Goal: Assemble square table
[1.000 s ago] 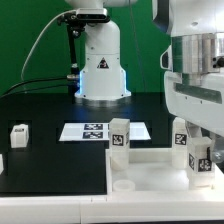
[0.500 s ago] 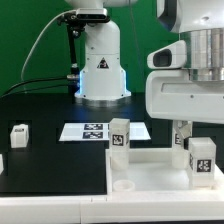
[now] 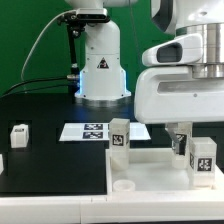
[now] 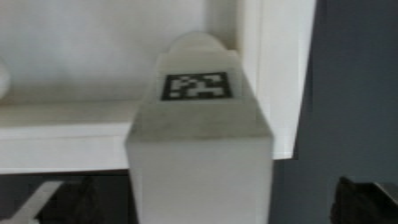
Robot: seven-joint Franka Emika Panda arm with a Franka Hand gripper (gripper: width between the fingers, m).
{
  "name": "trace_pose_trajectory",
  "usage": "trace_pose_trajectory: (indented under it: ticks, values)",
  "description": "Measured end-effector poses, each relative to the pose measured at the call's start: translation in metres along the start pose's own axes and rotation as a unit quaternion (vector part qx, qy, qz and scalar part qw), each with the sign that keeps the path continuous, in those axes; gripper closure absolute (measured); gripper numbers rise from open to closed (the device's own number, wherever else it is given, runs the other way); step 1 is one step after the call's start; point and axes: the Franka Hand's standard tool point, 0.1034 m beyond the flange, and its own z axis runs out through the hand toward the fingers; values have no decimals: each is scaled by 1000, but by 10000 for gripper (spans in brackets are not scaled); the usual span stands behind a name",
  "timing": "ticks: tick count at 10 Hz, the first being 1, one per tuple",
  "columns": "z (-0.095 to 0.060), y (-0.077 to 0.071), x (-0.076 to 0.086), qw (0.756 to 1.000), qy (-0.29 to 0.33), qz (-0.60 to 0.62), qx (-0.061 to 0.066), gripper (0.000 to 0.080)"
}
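Observation:
The square table's white panel (image 3: 150, 165) lies at the front right, with a round socket (image 3: 123, 185) at its near corner. Its rim also shows in the wrist view (image 4: 276, 60). White tagged legs stand at the panel's far left corner (image 3: 119, 135), at its right (image 3: 203, 160), and far off at the exterior view's left (image 3: 19, 133). My gripper (image 3: 181, 133) hangs over a further leg (image 3: 180, 143) at the panel's near right. In the wrist view this leg (image 4: 199, 120) sits between my open gripper (image 4: 205, 205), with a gap on each side to the dark fingers (image 4: 365, 200).
The marker board (image 3: 90, 130) lies on the black table behind the panel. The arm's white base (image 3: 100, 70) stands at the back, with cables to its left. A small white object (image 3: 1, 165) shows at the left edge.
The gripper has turned and risen slightly, staying over the leg at the panel's near right. The legs and panel have not moved.

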Motion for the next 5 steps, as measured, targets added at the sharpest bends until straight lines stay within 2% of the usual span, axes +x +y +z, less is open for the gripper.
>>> trace_pose_trajectory:
  ticks: [1,3,4,5]
  values:
    - [0,0,0,1000,0,0,0,150]
    - [0,0,0,1000,0,16,0,415]
    - [0,1,0,1000,0,16,-1,515]
    - [1,2,0,999,0,41,-1,515]
